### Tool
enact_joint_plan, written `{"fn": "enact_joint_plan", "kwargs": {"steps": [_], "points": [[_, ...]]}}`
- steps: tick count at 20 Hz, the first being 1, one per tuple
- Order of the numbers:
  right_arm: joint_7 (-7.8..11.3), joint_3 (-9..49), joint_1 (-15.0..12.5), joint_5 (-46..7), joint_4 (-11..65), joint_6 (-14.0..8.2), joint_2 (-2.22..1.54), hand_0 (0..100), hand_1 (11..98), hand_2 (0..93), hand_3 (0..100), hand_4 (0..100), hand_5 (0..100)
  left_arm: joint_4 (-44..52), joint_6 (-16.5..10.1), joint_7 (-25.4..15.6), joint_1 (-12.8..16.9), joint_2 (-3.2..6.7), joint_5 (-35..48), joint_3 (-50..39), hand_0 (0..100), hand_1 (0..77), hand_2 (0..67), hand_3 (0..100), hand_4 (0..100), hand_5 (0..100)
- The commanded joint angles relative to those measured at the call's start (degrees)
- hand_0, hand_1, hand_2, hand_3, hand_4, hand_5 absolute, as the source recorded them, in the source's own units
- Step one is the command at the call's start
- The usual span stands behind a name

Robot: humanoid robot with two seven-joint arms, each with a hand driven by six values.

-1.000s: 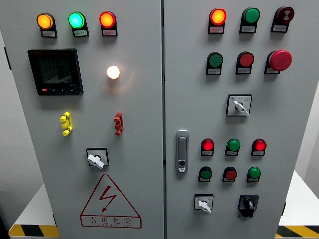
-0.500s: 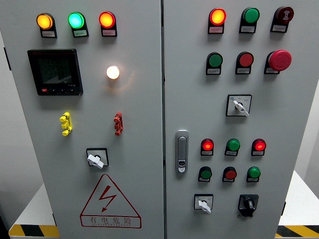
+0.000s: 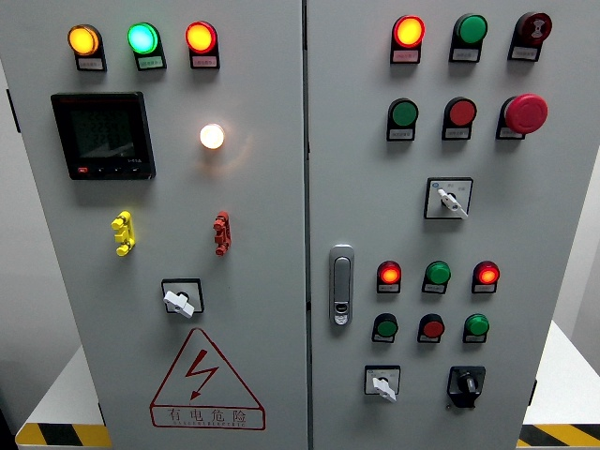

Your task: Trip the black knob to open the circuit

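Nothing has moved since the earlier frames: black knob (image 3: 465, 382) sits untouched at the right door's lower right, neither hand in view, so tripping remains entirely outstanding.

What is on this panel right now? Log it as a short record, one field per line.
target: black knob, lower right of the right door, untouched
neighbour: white selector to its left
door handle: silver latch at the right door's left edge
emergency stop: red mushroom button, upper right
left door: black meter, lit white lamp, warning triangle
robot hands: neither in view
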Motion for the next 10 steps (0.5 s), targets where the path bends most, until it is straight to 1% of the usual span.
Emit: {"fn": "enact_joint_plan", "kwargs": {"steps": [1, 2, 3, 4, 5, 6, 8, 9, 10], "points": [[0.16, 17.1, 1.1, -18.5, 0.9, 0.2, 0.98, 84, 37.6, 0.5, 11, 2, 13, 0.0, 0.0, 0.0, 0.0, 0.00, 0.0, 0.0, 0, 0.0, 19.4, 26, 10, 9], [0.33, 19.8, 1.2, -21.9, 2.1, 0.3, 1.07, 84, 37.6, 0.5, 12, 2, 13, 0.0, 0.0, 0.0, 0.0, 0.00, 0.0, 0.0, 0, 0.0, 19.4, 26, 10, 9], [0.51, 21.1, 1.2, -22.0, 4.6, 0.4, 1.16, 84, 37.7, 0.5, 12, 2, 13, 0.0, 0.0, 0.0, 0.0, 0.00, 0.0, 0.0, 0, 0.0, 19.4, 26, 10, 9], [0.60, 21.7, 1.1, -21.9, 6.9, 0.4, 1.77, 84, 37.8, 0.5, 12, 3, 13, 0.0, 0.0, 0.0, 0.0, 0.00, 0.0, 0.0, 0, 0.0, 19.4, 26, 10, 9], [0.77, 22.8, 1.0, -21.8, 9.7, 0.4, 2.04, 84, 38.0, 0.4, 12, 3, 13, 0.0, 0.0, 0.0, 0.0, -0.09, 0.0, 0.0, 0, 0.0, 19.4, 26, 10, 9], [1.56, 23.4, 0.9, -21.7, 12.6, 0.4, 2.04, 84, 38.1, 0.5, 13, 3, 14, 0.0, 0.0, 0.0, 0.0, 0.00, 0.0, 0.0, 0, 0.0, 19.4, 26, 10, 9], [4.89, 23.8, 0.1, -21.3, 18.3, 0.4, 2.04, 84, 38.3, 0.5, 14, 4, 15, 0.0, 0.0, 0.0, 0.0, 0.00, 0.0, 0.0, 0, 0.0, 19.4, 26, 10, 9], [6.65, 23.7, 0.0, -19.5, 21.0, 0.4, 2.04, 83, 38.4, 0.5, 15, 4, 17, 0.0, 0.0, 0.0, 0.0, -0.09, 0.0, 0.0, 0, 0.0, 19.4, 26, 10, 9], [7.36, 23.8, -0.2, -17.7, 23.7, 0.3, 2.13, 83, 38.8, 0.5, 16, 6, 19, 0.0, 0.0, 0.0, 0.0, -0.09, 0.0, 0.0, 0, 0.0, 19.4, 26, 10, 9]]}}
